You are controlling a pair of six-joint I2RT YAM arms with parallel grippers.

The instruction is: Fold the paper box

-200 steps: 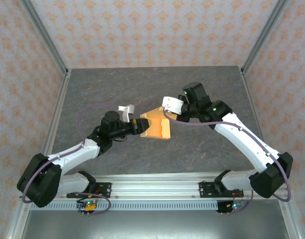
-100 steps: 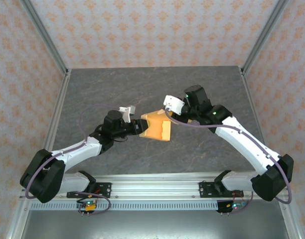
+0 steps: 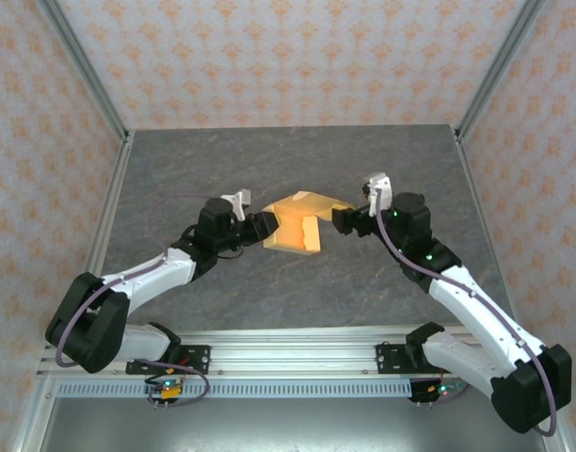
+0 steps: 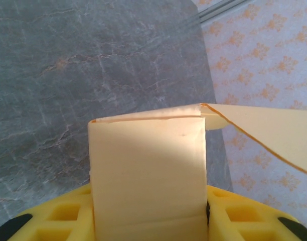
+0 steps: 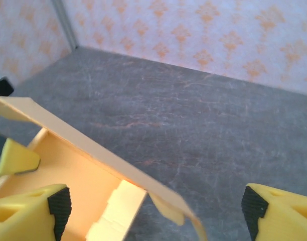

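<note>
Grey marbled table (image 3: 382,160), orange-patterned walls (image 3: 269,56). At its middle is the paper box (image 3: 297,231), one panel pinched by the left gripper (image 3: 261,227). The right gripper (image 3: 339,219) is spread wide beside a raised flap.

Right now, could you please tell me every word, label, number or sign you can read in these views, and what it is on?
No readable text anywhere. The paper box is unprinted cardboard, the walls carry only a repeating ornament, and the grey table bears no lettering.
</note>
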